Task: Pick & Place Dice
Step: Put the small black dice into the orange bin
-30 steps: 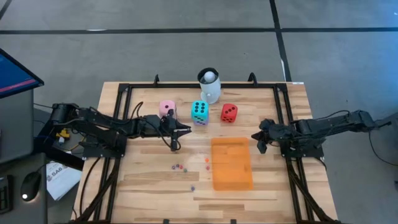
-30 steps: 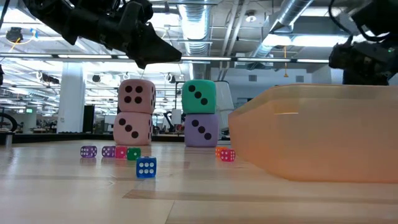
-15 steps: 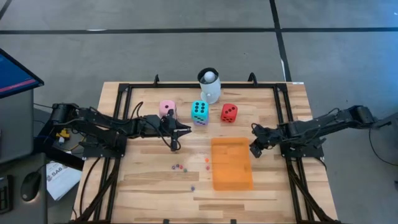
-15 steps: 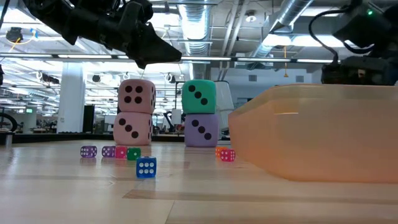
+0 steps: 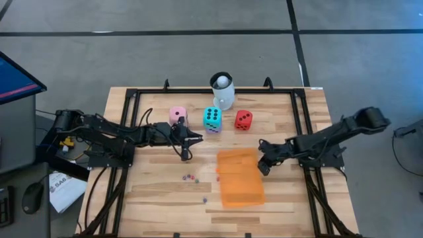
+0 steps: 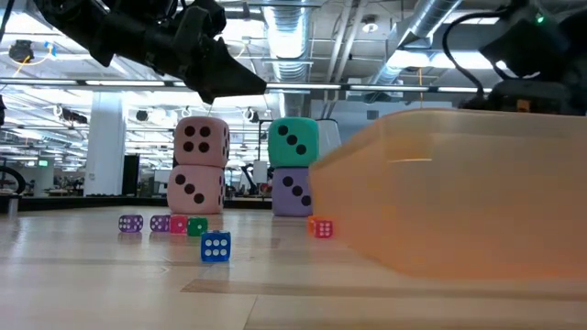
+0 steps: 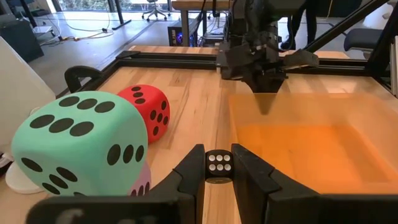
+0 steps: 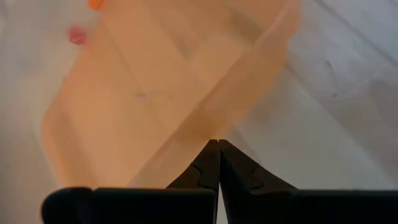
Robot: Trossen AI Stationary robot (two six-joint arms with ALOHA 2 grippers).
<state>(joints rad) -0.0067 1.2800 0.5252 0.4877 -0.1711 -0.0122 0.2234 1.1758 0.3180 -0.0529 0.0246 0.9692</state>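
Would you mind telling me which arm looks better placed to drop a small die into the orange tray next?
The left, probably. Its gripper is shut on a small black die and sits beside the orange tray. The right gripper is shut, pressed against the tray's rim, and carries no die.

The purple die is nearly hidden under the teal die. The orange tray runs off the low view's right edge. The tiny dice are too small there to read pips.

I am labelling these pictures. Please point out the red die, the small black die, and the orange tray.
red die (image 5: 243, 119), high view, its top face.
small black die (image 7: 218, 165), left wrist view, its pip face, between the left gripper's fingers.
orange tray (image 5: 240, 178), high view, its floor.
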